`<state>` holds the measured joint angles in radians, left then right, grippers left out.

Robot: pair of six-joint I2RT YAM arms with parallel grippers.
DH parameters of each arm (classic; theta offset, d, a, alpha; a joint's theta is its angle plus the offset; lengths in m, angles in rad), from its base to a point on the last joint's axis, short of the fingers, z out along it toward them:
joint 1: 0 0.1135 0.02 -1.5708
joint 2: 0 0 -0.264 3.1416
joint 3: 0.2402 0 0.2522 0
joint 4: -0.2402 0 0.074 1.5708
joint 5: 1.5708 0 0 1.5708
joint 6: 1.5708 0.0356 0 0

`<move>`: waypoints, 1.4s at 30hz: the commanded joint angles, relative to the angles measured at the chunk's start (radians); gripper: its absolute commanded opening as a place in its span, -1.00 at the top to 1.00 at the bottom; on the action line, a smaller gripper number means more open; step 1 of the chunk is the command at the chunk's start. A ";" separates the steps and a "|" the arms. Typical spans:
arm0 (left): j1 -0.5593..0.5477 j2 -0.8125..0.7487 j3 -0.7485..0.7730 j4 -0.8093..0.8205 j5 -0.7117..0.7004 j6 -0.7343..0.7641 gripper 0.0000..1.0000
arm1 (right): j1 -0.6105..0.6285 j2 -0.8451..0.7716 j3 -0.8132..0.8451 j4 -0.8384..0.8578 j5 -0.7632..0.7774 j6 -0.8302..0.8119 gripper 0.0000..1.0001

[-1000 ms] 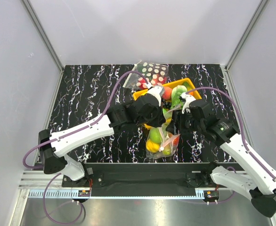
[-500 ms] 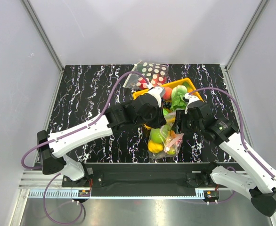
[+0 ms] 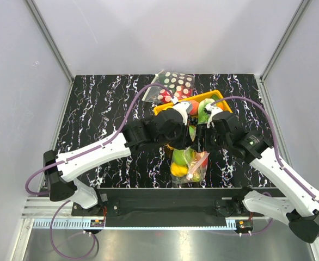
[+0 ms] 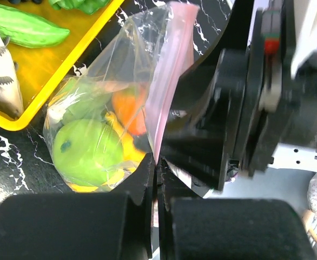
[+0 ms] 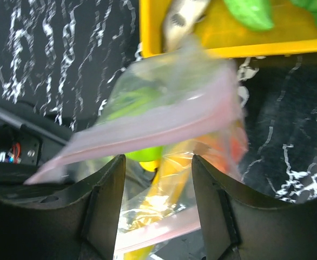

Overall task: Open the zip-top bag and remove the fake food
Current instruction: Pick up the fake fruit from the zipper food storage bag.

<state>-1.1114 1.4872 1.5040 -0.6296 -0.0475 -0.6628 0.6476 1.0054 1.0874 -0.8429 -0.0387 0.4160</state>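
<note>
The bag (image 3: pixel 188 163) is being held up between the two grippers, at 6 o'clock of the tray (image 3: pixel 162 109), near the table's front edge. Whether its bottom is touching the table (image 3: pixel 105 109) cannot be told.

The left gripper (image 4: pixel 157 168) is clenched on the pink strip (image 4: pixel 166 70). One lip of the mouth is judged to be anchored this way so that the other lip can be pulled off it.

The right gripper (image 5: pixel 157 162) is being presented from 3 o'clock with its jaws released. Bag plastic is lying in the gap between them, but no grip is visible. This placement is judged to be preparing a pinch on the opposite lip.

The food (image 4: pixel 88 151), in green, yellow and orange, is sitting low in the bag, so the mouth is being kept free of load.

The table is being shown as black with white marbling. More toy food is lying in the tray. A dotted bag (image 3: pixel 176 84) is lying at 12 o'clock of the tray. The cell is being enclosed by plain white walls (image 3: pixel 165 32) on three sides.
</note>
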 commanded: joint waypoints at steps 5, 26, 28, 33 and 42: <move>-0.005 0.024 0.073 0.010 0.014 0.022 1.00 | 0.093 0.006 0.071 0.067 -0.043 0.033 -0.18; -0.005 -0.011 0.071 0.001 -0.003 0.000 1.00 | 0.227 0.044 0.043 0.274 -0.041 0.141 -0.18; -0.004 -0.030 0.042 0.025 0.001 0.008 0.96 | 0.227 0.032 0.048 0.220 0.032 0.147 -0.18; -0.001 -0.135 -0.079 0.123 -0.008 0.006 -0.26 | 0.227 0.001 0.037 0.113 0.177 0.132 -0.17; 0.053 -0.196 -0.295 0.185 -0.057 -0.017 -0.45 | 0.227 -0.103 -0.026 0.025 0.246 0.193 -0.13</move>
<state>-1.0706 1.2686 1.2400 -0.5251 -0.0860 -0.6636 0.8661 0.9249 1.0695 -0.8116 0.1452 0.5720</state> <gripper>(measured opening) 0.728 0.567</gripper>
